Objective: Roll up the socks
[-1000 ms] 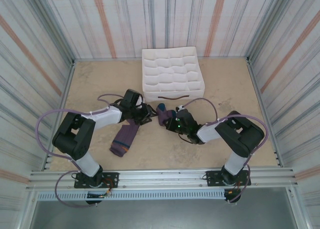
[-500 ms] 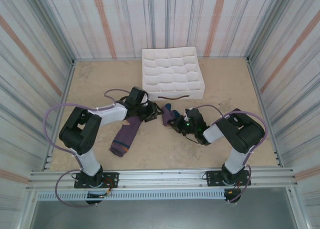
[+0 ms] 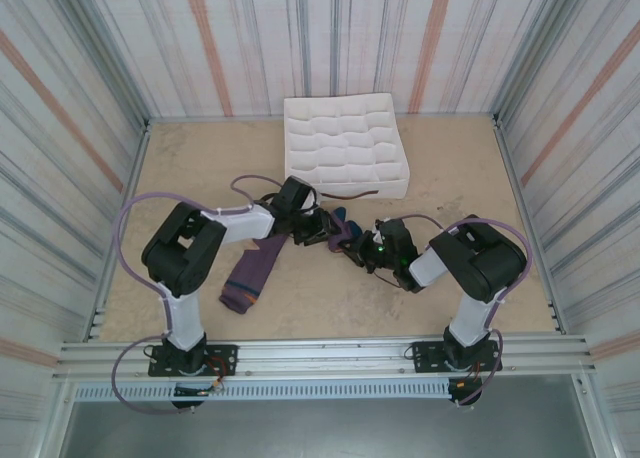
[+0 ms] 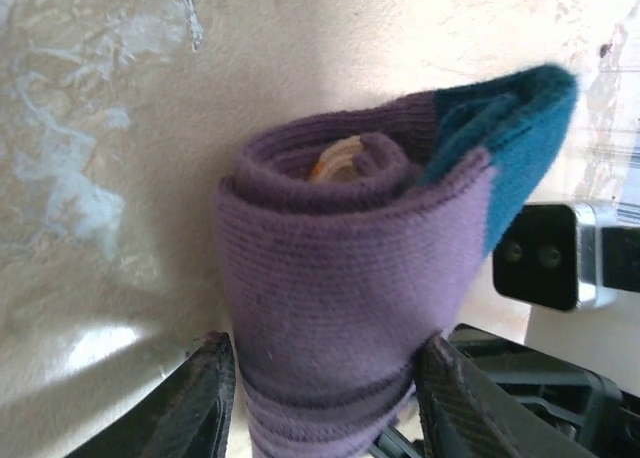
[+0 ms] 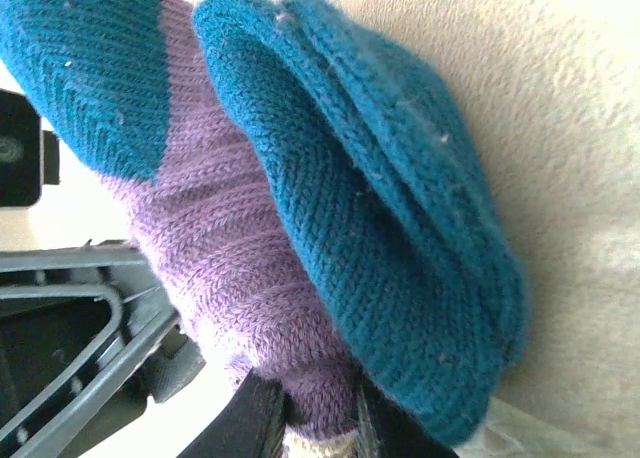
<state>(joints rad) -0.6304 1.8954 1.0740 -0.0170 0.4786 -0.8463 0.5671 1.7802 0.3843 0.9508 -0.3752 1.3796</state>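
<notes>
left wrist view: left gripper flanks the rolled purple knit sock; grip cannot be told. right gripper pinches its fabric. risk: uneven release unwinds the roll.

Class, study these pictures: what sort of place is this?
Probably a robot test cell, not a home: a left arm and right arm bolted to a metal rail, striped walls boxing in the table, and staged props: a rolled sock, a flat sock and a white box.
</notes>
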